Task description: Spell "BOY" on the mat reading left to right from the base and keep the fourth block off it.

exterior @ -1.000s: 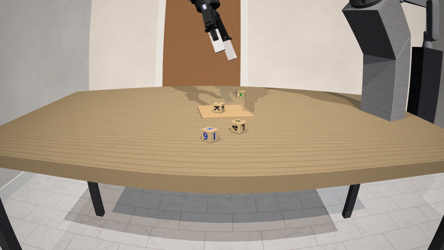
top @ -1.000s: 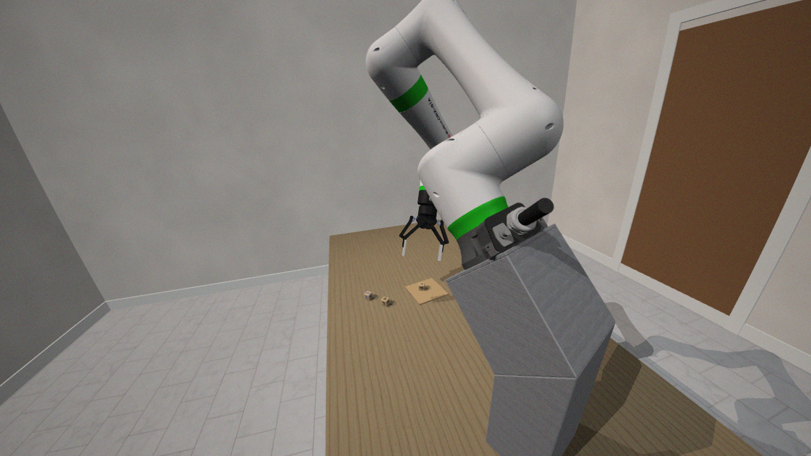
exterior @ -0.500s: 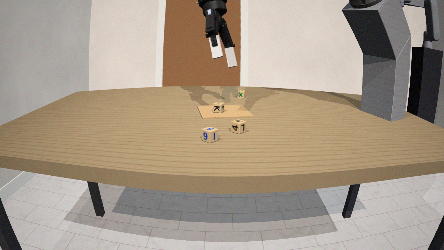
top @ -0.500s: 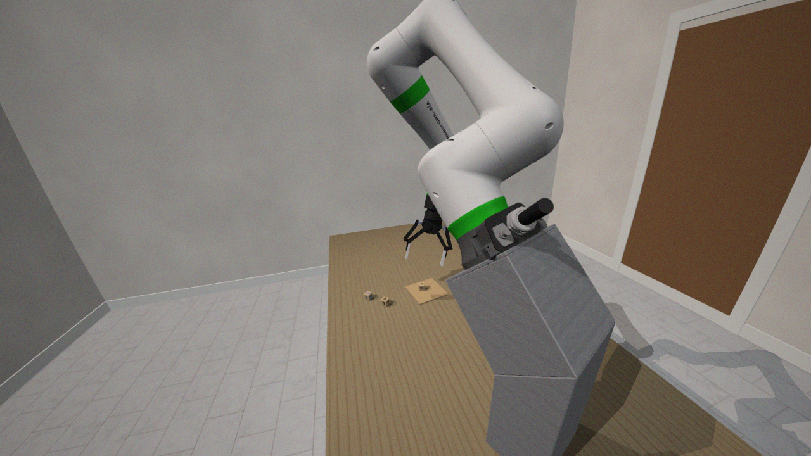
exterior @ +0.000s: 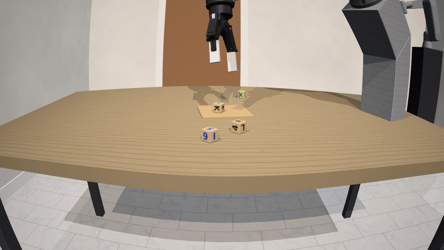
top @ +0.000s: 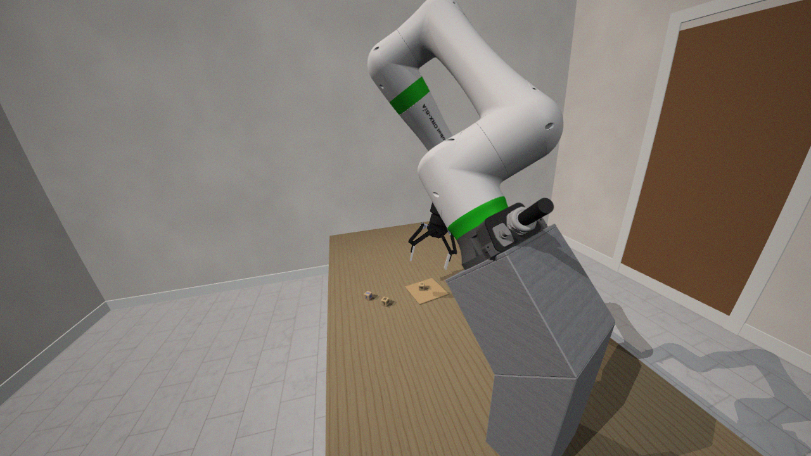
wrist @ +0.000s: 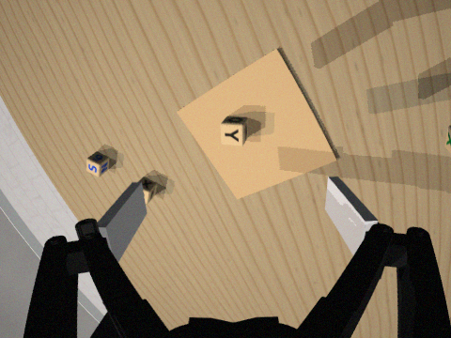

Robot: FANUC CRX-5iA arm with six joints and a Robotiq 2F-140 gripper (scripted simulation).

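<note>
Wrist view, left to right: blue-marked block [top: 367,295] [exterior: 210,134] [wrist: 98,163], then black-marked block [top: 385,301] [exterior: 238,126] [wrist: 148,188] partly behind a finger, both on the counter [top: 362,363] [exterior: 124,136] [wrist: 211,244] off the mat [top: 419,297] [exterior: 245,114] [wrist: 282,117]. Y block [top: 421,286] [exterior: 218,107] [wrist: 233,131] sits on the mat, below the raised pincer [top: 428,264] [exterior: 223,67] [wrist: 234,196], between the finger lines but ahead of the tips; cube, no long axis. Pincer wide open, empty, likely needs forward and down if Y is next; green-marked block [exterior: 241,94] [wrist: 449,138] is far right, off-mat.

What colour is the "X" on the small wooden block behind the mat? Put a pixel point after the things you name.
Green; the exterior view shows the small wooden block [exterior: 241,94] best.
</note>
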